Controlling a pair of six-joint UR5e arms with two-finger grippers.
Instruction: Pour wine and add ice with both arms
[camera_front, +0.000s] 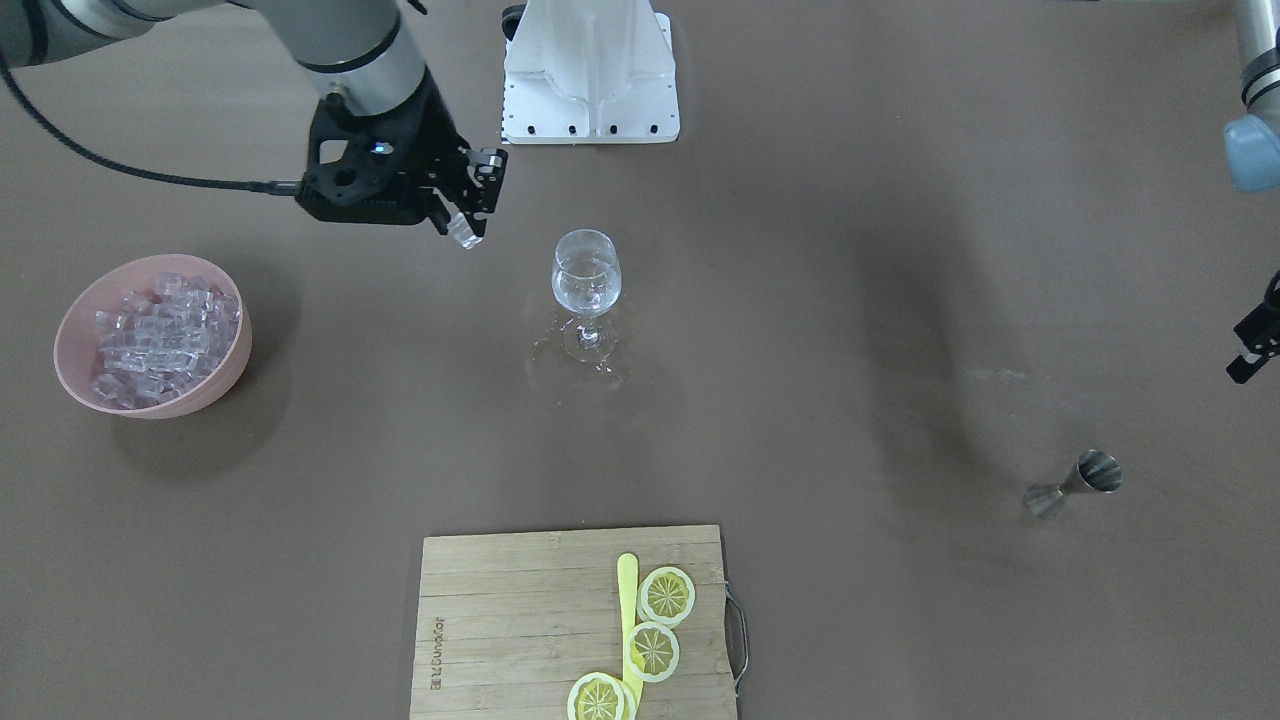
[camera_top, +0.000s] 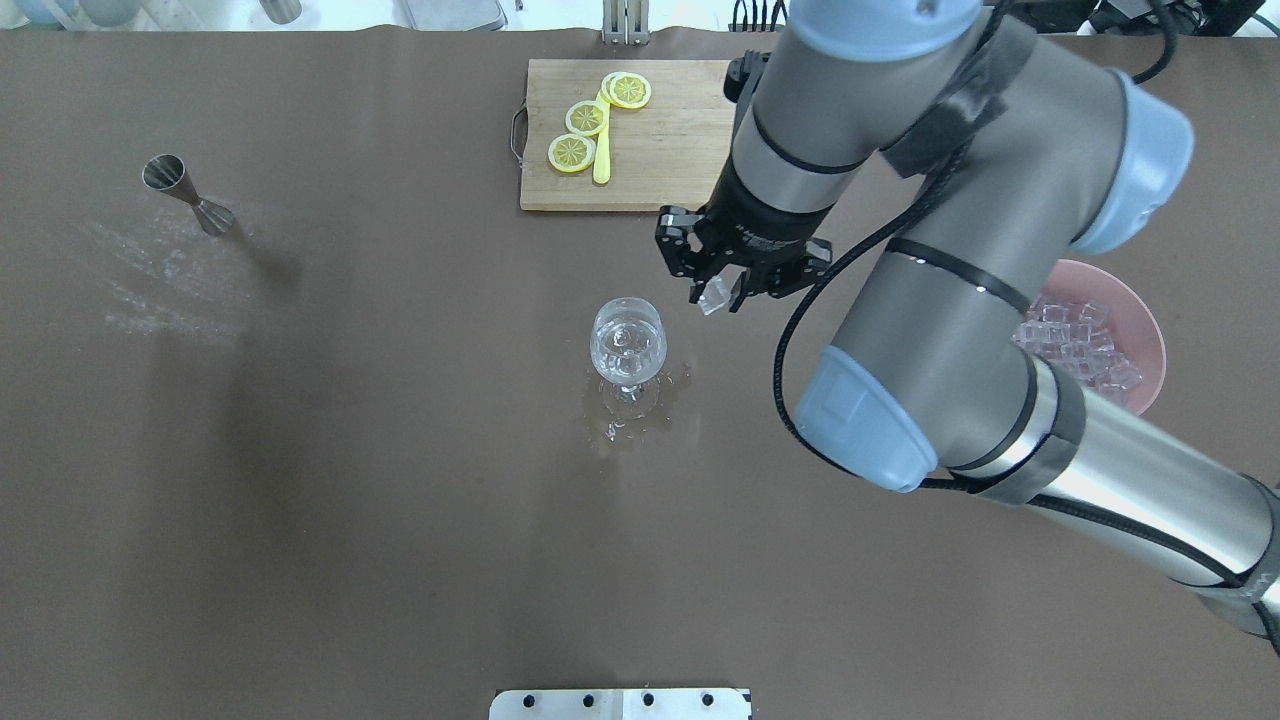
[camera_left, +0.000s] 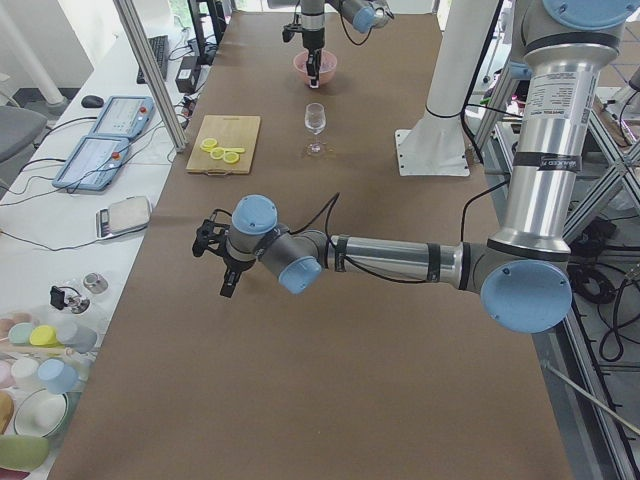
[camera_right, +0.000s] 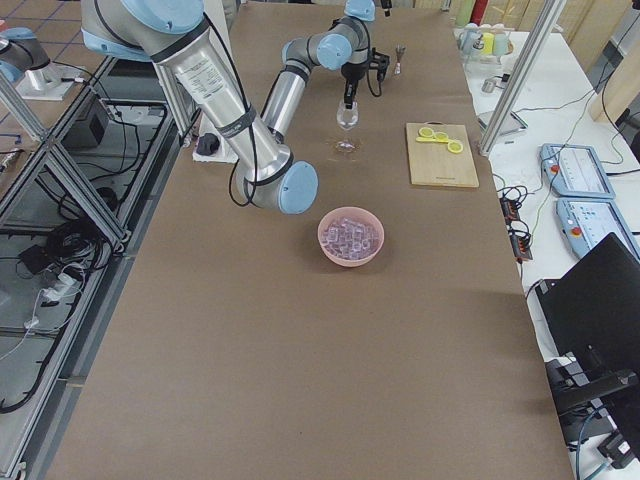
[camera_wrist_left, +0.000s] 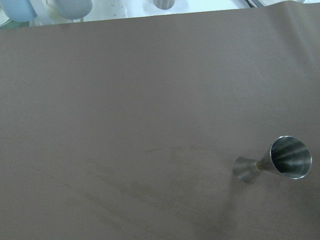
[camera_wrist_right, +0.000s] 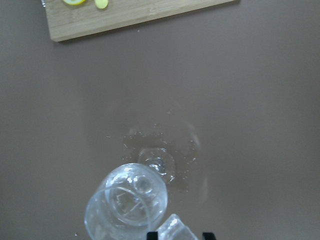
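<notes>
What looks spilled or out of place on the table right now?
Clear liquid is splashed on the table around the foot of the wine glass: a wet patch with droplets. Faint smeared streaks also lie beside the jigger. The glass stands upright; the right gripper holds an ice cube near its rim.

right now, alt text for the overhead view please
The right hand holds a clear ice cube beside a wine glass standing in a small spill. A pink bowl of ice, a cutting board with lemon slices and a steel jigger sit farther off.
</notes>
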